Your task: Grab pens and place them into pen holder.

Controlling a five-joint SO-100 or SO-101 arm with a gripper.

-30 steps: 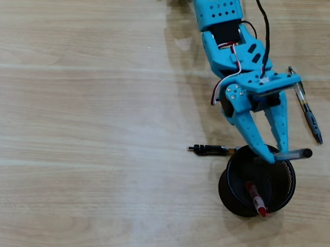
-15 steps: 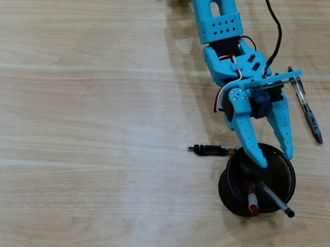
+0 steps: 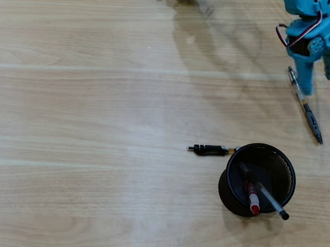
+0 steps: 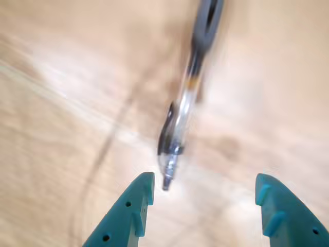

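Hovering at the upper right of the overhead view, the blue gripper [image 3: 318,81] points down over the clear-barrelled pen [image 3: 306,106] that lies on the wooden table [image 3: 100,98], well apart from the pen holder [image 3: 257,180]. The fingers [image 4: 134,211] stand wide apart and hold nothing; in the wrist view the pen [image 4: 187,98] lies lengthwise between and ahead of the two blue tips, its metal end just beside the left one, its dark rubber section toward the top edge. That view is blurred, and no brand, label or writing can be read on any pen, on the holder or on the arm.

The pen holder, a round black mesh cup, stands lower right in the overhead view. Inside it lean the red and clear pen [image 3: 251,197] and a second clear-barrelled pen [image 3: 270,201], whose dark end sticks out over the rim at lower right. The short black pen [image 3: 208,149] lies flat on the table just left of the holder, one end reaching its rim.
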